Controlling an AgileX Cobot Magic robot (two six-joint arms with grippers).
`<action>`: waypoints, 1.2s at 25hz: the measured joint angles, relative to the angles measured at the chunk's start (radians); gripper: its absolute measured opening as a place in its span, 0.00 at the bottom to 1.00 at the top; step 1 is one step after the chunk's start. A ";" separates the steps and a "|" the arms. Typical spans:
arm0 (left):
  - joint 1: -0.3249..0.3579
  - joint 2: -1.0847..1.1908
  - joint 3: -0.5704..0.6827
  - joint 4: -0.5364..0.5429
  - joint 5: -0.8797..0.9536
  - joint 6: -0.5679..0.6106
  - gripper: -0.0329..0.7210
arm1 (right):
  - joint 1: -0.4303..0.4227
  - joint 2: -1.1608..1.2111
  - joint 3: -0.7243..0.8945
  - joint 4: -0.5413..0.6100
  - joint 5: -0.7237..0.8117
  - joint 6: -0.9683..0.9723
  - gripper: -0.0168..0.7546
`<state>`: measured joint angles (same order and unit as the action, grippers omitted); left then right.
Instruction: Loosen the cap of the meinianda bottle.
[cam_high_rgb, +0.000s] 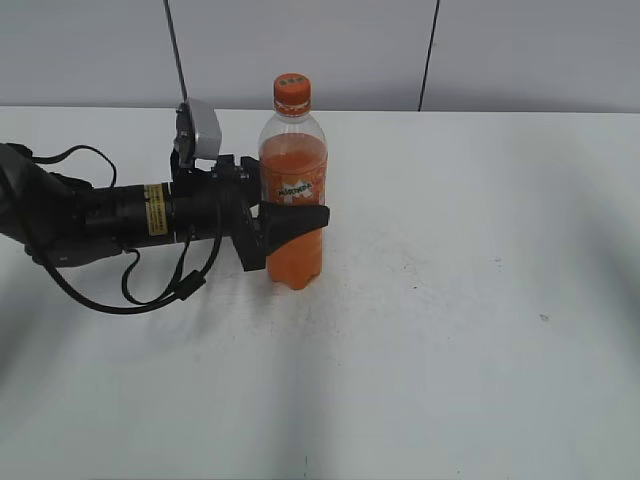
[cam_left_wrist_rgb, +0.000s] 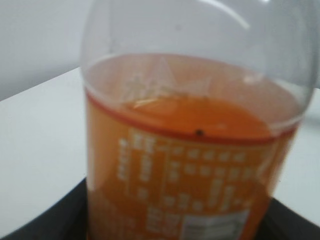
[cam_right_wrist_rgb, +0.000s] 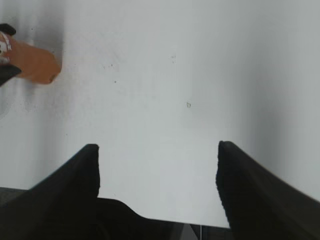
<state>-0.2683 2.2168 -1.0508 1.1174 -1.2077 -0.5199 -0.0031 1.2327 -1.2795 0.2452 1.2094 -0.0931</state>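
My right hand (cam_right_wrist_rgb: 157, 170) is nearest in its own wrist view: two matte black fingers spread wide at 7 and 5 o'clock with nothing between them, over bare white tabletop (cam_right_wrist_rgb: 200, 75) marked only by a few faint specks; the bottle's base shows small at 10 o'clock, well apart. So that hand has not reached the cap, and I judge the loosening itself is all still to do. Farther in, my left hand (cam_high_rgb: 290, 222) comes in from 9 o'clock in the exterior view and is pinching the bottle (cam_high_rgb: 293, 190) at its waist, just under the label, holding it upright just above the tabletop near the centre of the view. That bracing is the part I would count as done. The bottle is slim clear plastic, smooth and glossy, domed at the shoulder, with orange soda filling it to just below the dome and white print on the orange label. At 12 o'clock on top sits the cap (cam_high_rgb: 291, 91), small, round, orange, untouched.
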 joint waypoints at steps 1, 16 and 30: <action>0.000 0.000 0.000 0.000 0.000 0.000 0.61 | 0.000 0.049 -0.046 0.006 0.001 0.013 0.73; 0.000 0.000 0.000 0.000 -0.001 0.000 0.61 | 0.310 0.469 -0.512 -0.011 0.002 0.291 0.73; -0.002 0.000 0.000 -0.012 0.000 -0.003 0.61 | 0.573 0.645 -0.667 -0.069 -0.014 0.419 0.73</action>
<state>-0.2702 2.2168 -1.0508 1.1055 -1.2077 -0.5228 0.5702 1.8773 -1.9463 0.1766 1.1950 0.3258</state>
